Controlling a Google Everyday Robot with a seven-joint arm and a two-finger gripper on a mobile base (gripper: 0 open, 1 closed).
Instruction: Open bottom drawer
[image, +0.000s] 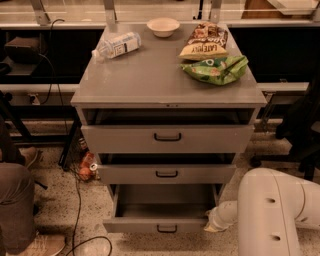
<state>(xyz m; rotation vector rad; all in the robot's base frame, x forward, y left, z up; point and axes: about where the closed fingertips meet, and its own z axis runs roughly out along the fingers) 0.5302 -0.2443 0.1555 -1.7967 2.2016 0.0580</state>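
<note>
The grey metal cabinet (167, 85) stands in the middle of the camera view with three drawers. The bottom drawer (135, 226) is pulled well out, showing its deep grey tray (165, 200) and a small black loop handle (166, 229) on the front. The middle drawer (166, 174) and top drawer (167, 137) each stand slightly out. My white arm (270, 215) fills the lower right. My gripper (216, 223) is low, by the right front corner of the bottom drawer, to the right of the handle.
On the cabinet top lie a water bottle (117, 45), a white bowl (163, 26), a chip bag (205, 42) and a green bag (216, 69). A person's leg (17, 210) is at the left. Cables (75, 220) and cans (86, 167) lie on the floor.
</note>
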